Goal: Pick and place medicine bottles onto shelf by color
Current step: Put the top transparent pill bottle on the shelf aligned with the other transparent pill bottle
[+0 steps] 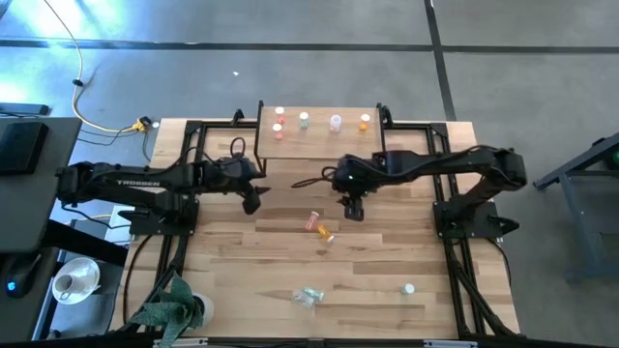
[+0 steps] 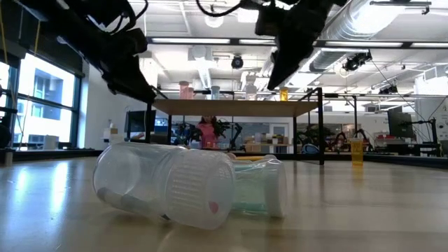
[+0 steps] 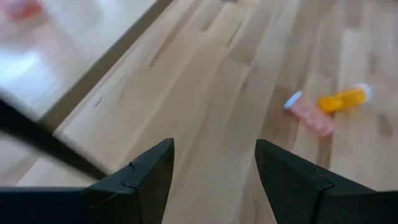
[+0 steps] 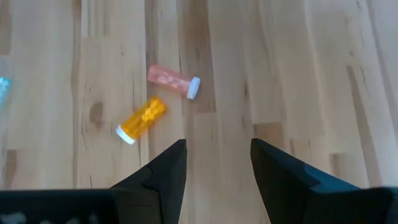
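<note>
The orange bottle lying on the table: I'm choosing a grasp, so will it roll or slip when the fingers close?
Probably. The orange bottle lies on its side on the table, so a nudge could roll it. Its smooth round body may slip; it looks light.

A pale plank-wood tabletop (image 1: pixel 242 271) carries a small light-wood shelf on thin black legs (image 1: pixel 319 145) along its far edge, where five white-capped pill bottles (image 1: pixel 305 119) stand in red-pink, orange, pale green and clear. On the bare planks near the centre, a pink bottle (image 4: pixel 173 80) and an orange bottle (image 4: pixel 142 119) lie on their sides close together. Nearer the front edge lie a clear and pale green pair (image 1: pixel 309 296) and one small white-capped bottle (image 1: pixel 409 288).
</note>
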Tool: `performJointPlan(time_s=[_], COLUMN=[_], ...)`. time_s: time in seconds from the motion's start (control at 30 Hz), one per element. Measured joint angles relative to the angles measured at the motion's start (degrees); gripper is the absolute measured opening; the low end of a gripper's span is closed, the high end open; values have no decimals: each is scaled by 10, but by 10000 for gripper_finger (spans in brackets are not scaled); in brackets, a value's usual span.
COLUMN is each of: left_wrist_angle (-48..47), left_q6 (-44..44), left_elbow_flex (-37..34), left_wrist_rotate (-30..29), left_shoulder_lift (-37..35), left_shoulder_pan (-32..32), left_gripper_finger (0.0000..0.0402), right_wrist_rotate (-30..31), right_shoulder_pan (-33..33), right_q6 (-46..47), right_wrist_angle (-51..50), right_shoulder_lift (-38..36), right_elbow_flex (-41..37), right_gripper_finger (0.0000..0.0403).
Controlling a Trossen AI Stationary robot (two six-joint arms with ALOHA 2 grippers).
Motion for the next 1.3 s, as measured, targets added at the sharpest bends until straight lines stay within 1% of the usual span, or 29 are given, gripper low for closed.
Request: performJointPlan(time_s=[0.17, 0.27, 0.37, 0.47, 0.57, 0.63, 0.7, 0.8, 0.87, 0.93, 1.13, 1.3], left_wrist_angle=[-129, -193, -256, -331, -398, -424, -445, -456, -449, -440, -414, -413], left_q6=[-23, -34, -41, -77, -144, -188, -215, -217, -190, -132, 70, 212], left_elbow_flex=[45, 71, 100, 129, 147, 149, 146, 146, 146, 146, 146, 146], left_wrist_rotate=[-24, -45, -71, -122, -170, -171, -152, -141, -139, -124, -34, -43], left_shoulder_lift=[-7, -19, -38, -52, -65, -69, -69, -56, -42, -25, 14, 38], left_shoulder_pan=[-10, -18, -19, -9, 12, 29, 47, 71, 81, 91, 113, 131], left_gripper_finger=[213, 213, 213, 213, 213, 213, 213, 213, 213, 213, 213, 213], right_wrist_rotate=[34, 56, 65, 76, 92, 102, 111, 119, 119, 119, 119, 120], right_shoulder_pan=[13, 19, 21, 21, 21, 21, 21, 21, 21, 21, 21, 21], right_q6=[8, 8, 13, 41, 48, 50, 52, 52, 54, 58, 63, 67], right_wrist_angle=[20, 25, 26, 25, 25, 25, 26, 27, 28, 31, 31, 31], right_shoulder_lift=[-28, -28, -28, -28, -28, -28, -27, -27, -27, -27, -27, -27], right_elbow_flex=[-23, -23, -23, -23, -23, -23, -23, -23, -23, -23, -23, -23], right_gripper_finger=[169, 169, 169, 169, 169, 169, 169, 169, 169, 169, 169, 169])
